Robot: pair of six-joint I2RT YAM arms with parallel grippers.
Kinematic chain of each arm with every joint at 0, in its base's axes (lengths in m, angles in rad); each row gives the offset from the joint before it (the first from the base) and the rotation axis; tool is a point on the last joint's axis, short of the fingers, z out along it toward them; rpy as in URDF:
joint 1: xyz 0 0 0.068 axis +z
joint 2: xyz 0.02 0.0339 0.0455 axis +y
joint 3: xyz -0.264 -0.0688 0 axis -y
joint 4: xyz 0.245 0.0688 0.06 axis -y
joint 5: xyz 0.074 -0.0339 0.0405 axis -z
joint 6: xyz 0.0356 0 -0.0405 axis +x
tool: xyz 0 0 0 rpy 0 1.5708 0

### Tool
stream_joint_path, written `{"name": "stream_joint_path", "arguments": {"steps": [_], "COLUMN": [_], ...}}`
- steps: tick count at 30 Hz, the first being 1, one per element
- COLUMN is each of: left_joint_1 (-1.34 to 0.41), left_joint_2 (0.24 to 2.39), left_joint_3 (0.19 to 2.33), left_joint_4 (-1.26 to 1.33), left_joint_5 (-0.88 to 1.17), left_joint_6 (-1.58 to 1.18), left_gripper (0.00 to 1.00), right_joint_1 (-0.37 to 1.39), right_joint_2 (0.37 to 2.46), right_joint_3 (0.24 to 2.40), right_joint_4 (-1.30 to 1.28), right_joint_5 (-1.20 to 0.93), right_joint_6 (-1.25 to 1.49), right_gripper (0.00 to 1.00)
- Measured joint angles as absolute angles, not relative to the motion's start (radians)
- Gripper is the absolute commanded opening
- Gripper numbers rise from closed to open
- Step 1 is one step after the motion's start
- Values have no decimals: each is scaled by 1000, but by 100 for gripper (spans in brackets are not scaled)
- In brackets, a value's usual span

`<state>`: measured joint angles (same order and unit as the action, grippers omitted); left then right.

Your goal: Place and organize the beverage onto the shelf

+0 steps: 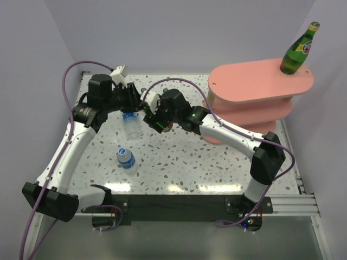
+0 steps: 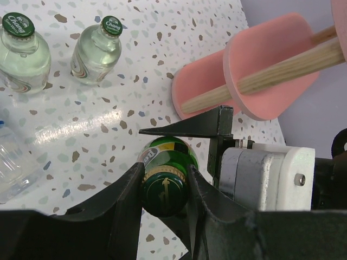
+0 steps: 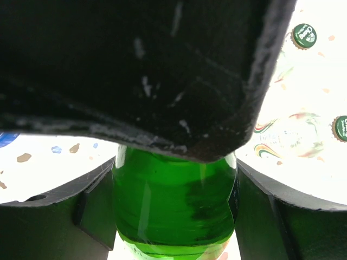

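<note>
A dark green glass bottle (image 2: 169, 153) is held above the table with my left gripper (image 2: 165, 181) shut on its gold-marked cap. My right gripper (image 3: 173, 216) has its fingers (image 3: 92, 208) pressed on both sides of the same bottle's green body (image 3: 173, 195). In the top view the two grippers, left (image 1: 135, 102) and right (image 1: 148, 106), meet left of the pink shelf (image 1: 255, 82) and hide this bottle. A second dark green bottle (image 1: 300, 50) stands on the shelf's top board at the right end.
Two clear bottles with green caps (image 2: 23, 51) (image 2: 97, 50) stand behind the grippers. One blue-labelled plastic bottle (image 1: 132, 126) stands beside them and another (image 1: 125, 157) stands nearer the front. The shelf's lower boards and wooden posts (image 2: 271, 67) are close on the right.
</note>
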<state>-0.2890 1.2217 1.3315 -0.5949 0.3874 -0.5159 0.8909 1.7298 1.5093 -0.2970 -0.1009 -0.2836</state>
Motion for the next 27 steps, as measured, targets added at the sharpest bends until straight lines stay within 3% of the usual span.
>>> {"name": "stream_joint_path", "arguments": {"steps": [2, 3, 5, 6, 9, 21, 27], "left_joint_1": [-289, -289, -289, -289, -282, -278, -276], "left_joint_2": [1222, 1222, 1222, 1221, 1217, 1160, 1129], "left_joint_3": [1332, 1332, 1331, 1331, 1322, 1294, 1319], "left_joint_4": [-595, -595, -595, -594, -585, -557, -585], "left_joint_5": [389, 389, 393, 394, 400, 395, 331], "left_joint_6": [-516, -517, -524, -529, -542, -556, -526], "left_gripper": [5, 19, 36, 50, 67, 89, 93], "right_joint_1": [890, 889, 885, 883, 870, 855, 855], "right_joint_2": [1730, 1730, 1730, 1730, 1724, 1673, 1645], "right_joint_3": [1511, 1514, 1522, 1526, 1528, 1527, 1478], "right_joint_4": [-303, -308, -327, -336, -350, -402, -415], "right_joint_5": [-110, -120, -135, -148, -202, -344, -408], "right_joint_6": [-285, -286, -289, -290, -285, -265, -272], "right_gripper": [0, 0, 0, 0, 0, 0, 0]}}
